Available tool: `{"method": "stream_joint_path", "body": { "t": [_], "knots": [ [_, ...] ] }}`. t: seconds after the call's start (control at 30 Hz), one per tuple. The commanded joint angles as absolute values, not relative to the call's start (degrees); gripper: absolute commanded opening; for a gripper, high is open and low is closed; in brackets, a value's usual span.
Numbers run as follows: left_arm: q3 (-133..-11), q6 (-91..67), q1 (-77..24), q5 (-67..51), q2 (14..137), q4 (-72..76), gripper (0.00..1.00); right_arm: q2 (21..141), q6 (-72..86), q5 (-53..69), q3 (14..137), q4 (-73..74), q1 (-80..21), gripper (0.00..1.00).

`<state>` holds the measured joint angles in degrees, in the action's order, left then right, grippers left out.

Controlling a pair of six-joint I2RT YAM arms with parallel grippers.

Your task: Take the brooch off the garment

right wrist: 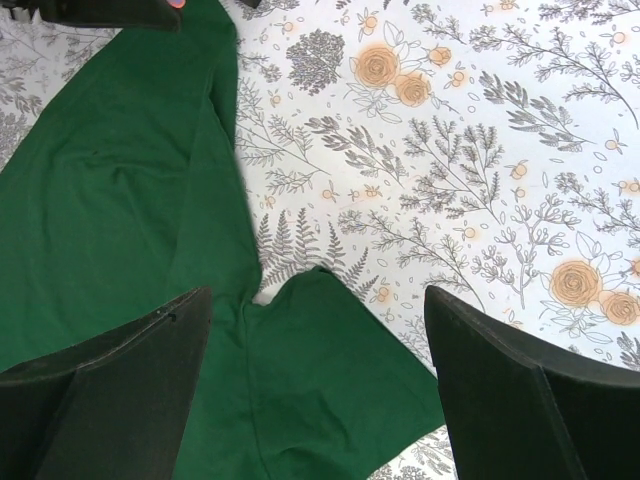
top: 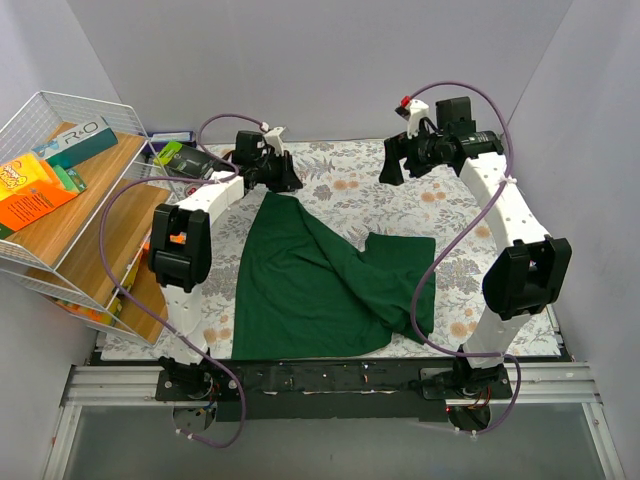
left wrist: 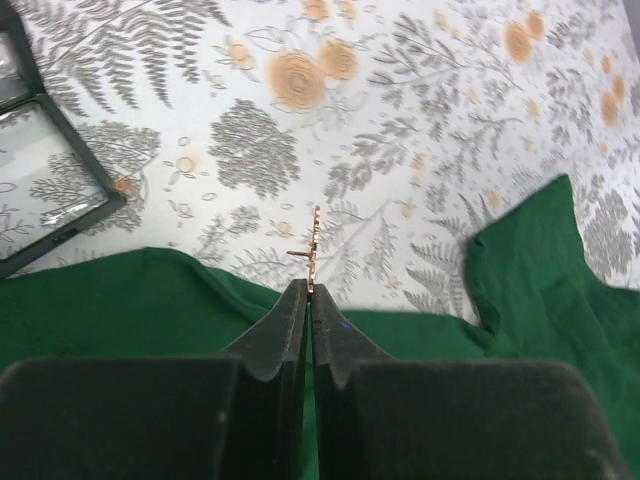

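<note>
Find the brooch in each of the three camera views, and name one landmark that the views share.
Top external: too small to make out; look at the left gripper, at the garment's far tip.
Left wrist: the brooch is at picture centre, a thin coppery piece sticking out of the shut fingertips.
Right wrist: not visible in it.
Shared landmark: the green garment on the floral tablecloth.

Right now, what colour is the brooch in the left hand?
The brooch is coppery gold, clearest in the left wrist view.

Bright even overhead light, soft shadows, sharp focus
</note>
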<state>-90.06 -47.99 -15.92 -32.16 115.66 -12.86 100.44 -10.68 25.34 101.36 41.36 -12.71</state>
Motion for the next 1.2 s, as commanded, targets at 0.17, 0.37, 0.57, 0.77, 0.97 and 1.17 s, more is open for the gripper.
{"method": "stream_joint_path", "body": {
  "t": [0.17, 0.37, 0.57, 0.77, 0.97, 1.17],
  "knots": [
    [-101.6, -52.3, -14.7, -28.8, 124.1, -19.0, 0.0, 101.0, -10.9, 24.7, 102.7, 38.3, -9.2, 0.93],
    [-104.2, -52.0, -11.7, -29.4, 127.9, -18.5, 0.0, 100.8, -10.8, 24.0, 101.3, 38.7, -9.1, 0.93],
    [-107.8, -51.2, -9.3, -30.7, 132.7, -18.1, 0.0, 101.5, -12.2, 22.2, 101.7, 39.8, -9.1, 0.93],
    [-109.6, -51.8, -8.4, -32.3, 136.4, -16.6, 0.0, 103.3, -12.4, 21.4, 103.8, 41.1, -9.1, 0.93],
    [-111.5, -54.0, -8.0, -33.8, 139.0, -15.2, 0.0, 103.9, -12.7, 20.6, 104.2, 42.0, -9.1, 0.93],
    [-111.8, -56.2, -7.6, -32.8, 139.8, -14.9, 0.04, 103.9, -12.9, 20.0, 103.8, 42.2, -9.1, 0.93]
  ]
}}
